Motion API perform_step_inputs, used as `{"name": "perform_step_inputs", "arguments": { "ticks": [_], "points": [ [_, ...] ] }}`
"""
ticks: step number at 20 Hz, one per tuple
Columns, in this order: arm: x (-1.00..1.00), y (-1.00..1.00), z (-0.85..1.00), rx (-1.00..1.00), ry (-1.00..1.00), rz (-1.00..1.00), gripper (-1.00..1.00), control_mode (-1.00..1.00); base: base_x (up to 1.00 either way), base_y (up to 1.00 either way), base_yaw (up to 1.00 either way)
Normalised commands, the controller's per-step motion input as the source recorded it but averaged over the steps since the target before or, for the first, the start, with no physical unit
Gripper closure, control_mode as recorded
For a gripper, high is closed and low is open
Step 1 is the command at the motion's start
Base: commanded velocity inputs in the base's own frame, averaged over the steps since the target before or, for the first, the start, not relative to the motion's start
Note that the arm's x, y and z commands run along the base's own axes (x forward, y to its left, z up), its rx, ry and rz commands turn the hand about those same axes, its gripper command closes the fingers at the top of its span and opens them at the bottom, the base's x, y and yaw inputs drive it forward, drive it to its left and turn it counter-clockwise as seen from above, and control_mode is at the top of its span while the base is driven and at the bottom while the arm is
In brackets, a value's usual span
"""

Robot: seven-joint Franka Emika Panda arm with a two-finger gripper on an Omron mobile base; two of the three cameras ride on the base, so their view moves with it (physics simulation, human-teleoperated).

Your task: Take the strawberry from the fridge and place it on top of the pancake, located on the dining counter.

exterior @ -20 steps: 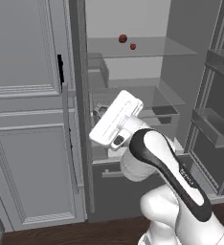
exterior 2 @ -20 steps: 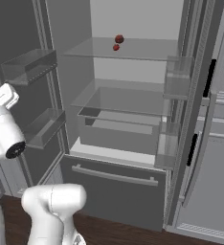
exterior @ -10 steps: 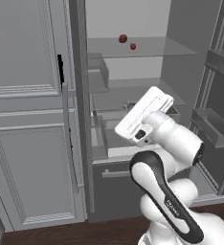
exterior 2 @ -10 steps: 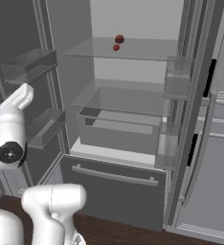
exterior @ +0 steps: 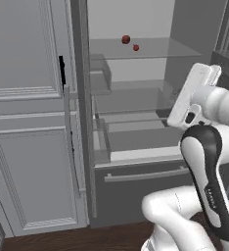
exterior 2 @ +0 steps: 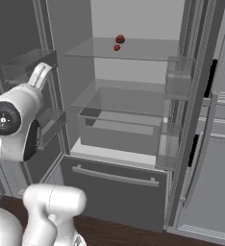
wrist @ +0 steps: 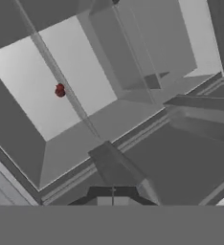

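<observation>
Swung rightward: white arm [exterior: 204,147], claw together. Open dark grey fridge [exterior: 136,127]: tiny red strawberry [exterior: 136,47] on top glass shelf [exterior: 155,49], beside larger dark red fruit [exterior: 125,39].

My fridge's top glass shelf [exterior: 150,49] carries the strawberry [exterior: 136,47] beside a larger dark red fruit [exterior: 125,39].

Dark red round fruit [exterior: 125,39] on glass shelf; pale panelled cabinet [exterior: 26,122] (black handle) alongside; dark wood floor [exterior 2: 119,233].

Clear glass shelves [exterior 2: 129,48], matt grey fridge [exterior 2: 133,192]
</observation>
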Motion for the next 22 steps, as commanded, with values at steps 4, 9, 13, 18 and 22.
{"name": "perform_step_inputs", "arguments": {
  "ticks": [4,9,13,18,22],
  "points": [
    [-0.73,-0.6,0.3,-0.56,0.01,-0.23,1.0,-1.0,0.0,0.0,0.0],
    [-0.6,-0.06,0.0,-0.69,0.08,-0.1,1.0,-1.0,0.0,0.0,0.0],
    [-0.39,-0.18,0.0,-0.61,0.03,0.07,1.0,-1.0,0.0,0.0,0.0],
    [0.02,-0.16,-0.04,-0.22,-0.05,0.39,1.0,-1.0,0.0,0.0,0.0],
    [-0.1,0.21,-0.08,-0.5,0.0,0.24,1.0,-1.0,0.0,0.0,0.0]
  ]
}}
